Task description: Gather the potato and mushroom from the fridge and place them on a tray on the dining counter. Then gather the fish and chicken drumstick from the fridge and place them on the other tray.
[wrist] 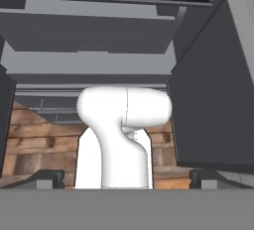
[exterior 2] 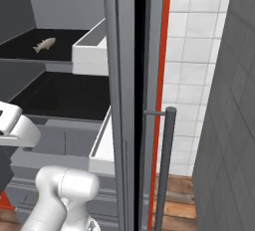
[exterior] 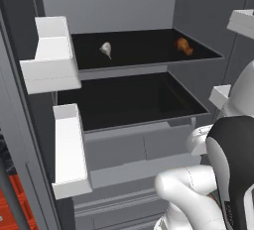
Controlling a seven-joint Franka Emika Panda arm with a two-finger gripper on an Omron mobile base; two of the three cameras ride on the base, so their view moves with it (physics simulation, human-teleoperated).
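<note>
The orange chicken drumstick (exterior: pixel 184 45) is small and blurry at the back right of the tall grey metal fridge's (exterior: pixel 114 6) upper black shelf (exterior: pixel 144 50). The pale fish (exterior: pixel 105 49) on that shelf's left is hard to make out, though the right base view shows it clearer. The gripper (wrist: pixel 126 180) has its fingertips (wrist: pixel 47 178) spread wide, nothing between them, pointing down at the wood plank floor (wrist: pixel 30 144). Both foods sit well above and beyond the fingers. White door bins (exterior: pixel 52 55) hang left; white tiled wall (exterior 2: pixel 191 51) on the right.
</note>
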